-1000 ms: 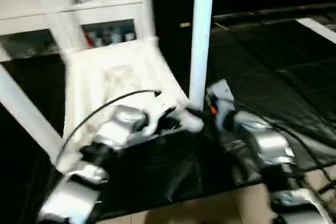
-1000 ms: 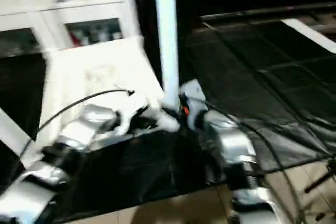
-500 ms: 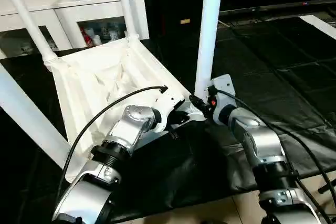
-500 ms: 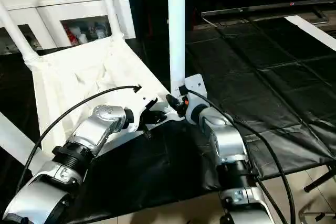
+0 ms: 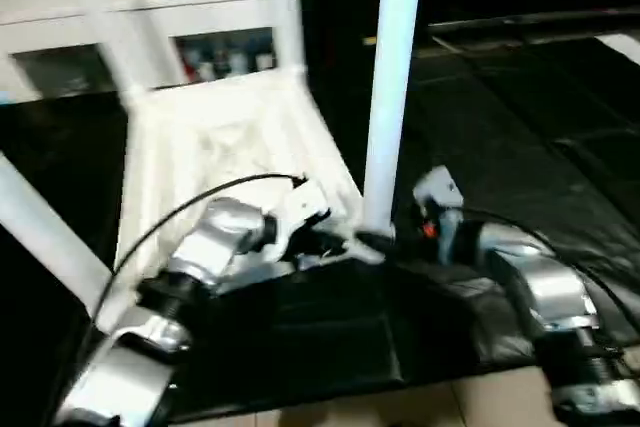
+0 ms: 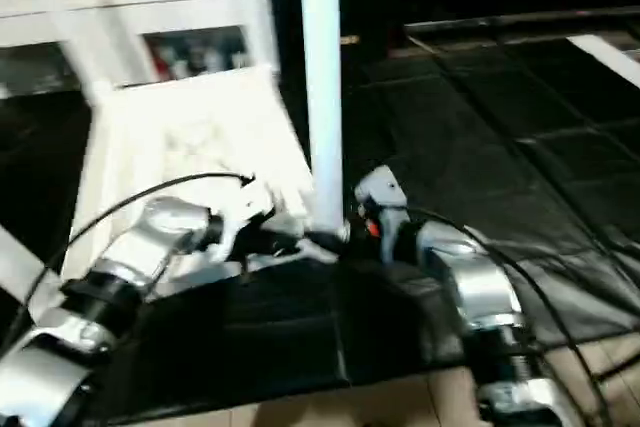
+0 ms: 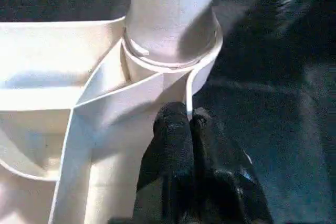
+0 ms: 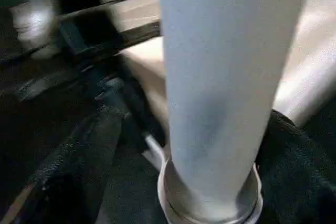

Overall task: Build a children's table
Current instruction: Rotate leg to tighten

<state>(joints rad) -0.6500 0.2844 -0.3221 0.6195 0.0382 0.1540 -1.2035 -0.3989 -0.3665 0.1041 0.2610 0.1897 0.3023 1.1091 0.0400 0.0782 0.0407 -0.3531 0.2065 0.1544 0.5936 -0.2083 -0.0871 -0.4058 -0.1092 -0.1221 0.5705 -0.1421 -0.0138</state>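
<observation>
— What carries everything here?

— A black mat point(image 5: 520, 137) spread over a table; a strip of tan tile point(image 5: 440, 409) shows past its edge at six o'clock.

— What lies on it?

— The tabletop point(image 5: 215, 162), upside down, ribbed side up, toward ten o'clock from the middle. Legs stand up from its corner sockets; the nearest leg point(image 5: 390, 87) rises at about twelve.

— Anything else in view?

— A white cabinet point(image 5: 130, 22) at eleven, behind the mat.
</observation>
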